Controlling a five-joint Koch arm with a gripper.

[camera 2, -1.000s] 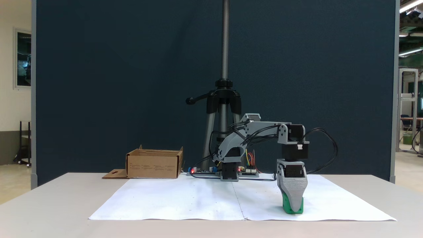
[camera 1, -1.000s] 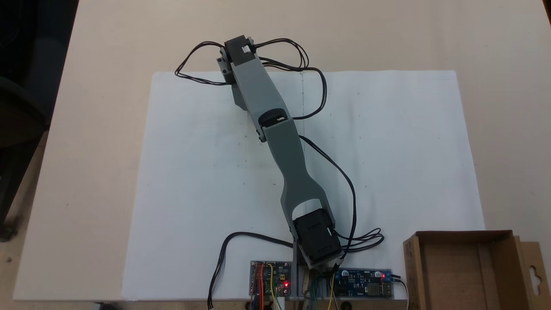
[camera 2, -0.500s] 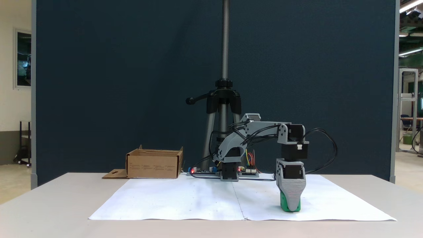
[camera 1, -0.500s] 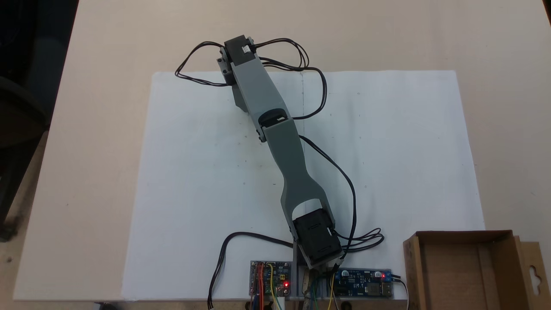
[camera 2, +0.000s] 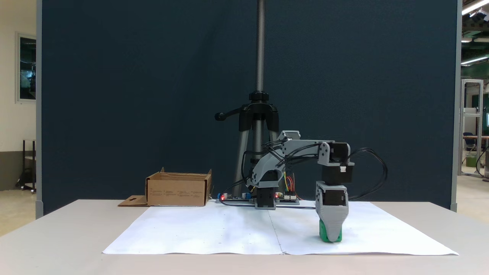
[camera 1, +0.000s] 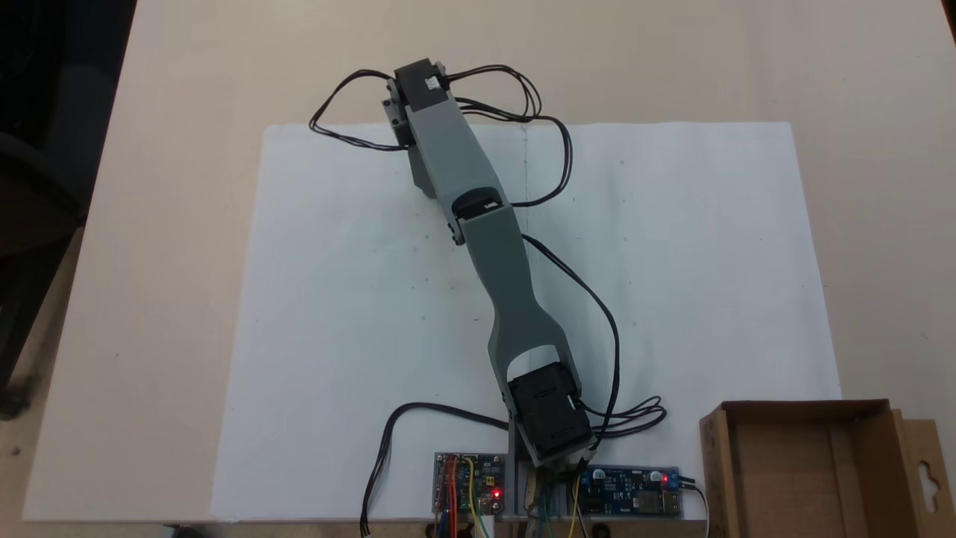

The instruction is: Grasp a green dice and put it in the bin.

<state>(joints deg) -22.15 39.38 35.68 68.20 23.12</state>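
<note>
The green dice (camera 2: 323,234) peeks out to the left of and below a grey jaw of my gripper (camera 2: 331,236), low over the white paper, right of the middle in a fixed view. The gripper points straight down and is shut on the dice; the jaw facing the camera hides most of the dice. The bin (camera 2: 175,193), a brown cardboard box, stands far left at the back of the table. From above, the bin (camera 1: 792,478) is at the bottom right, its inside bare, while my arm (camera 1: 508,284) stretches up and left from its base.
White paper (camera 1: 336,336) covers the middle of the beige table. Two circuit boards (camera 1: 469,482) (camera 1: 631,493) with red lights flank the arm's base. Black cables (camera 1: 553,172) loop around the arm. A tripod (camera 2: 259,114) stands behind the base against a dark panel.
The gripper has moved left in the front-on fixed view with the dice, which now sits slightly higher in the picture. From above, the arm's far end has swung a little right.
</note>
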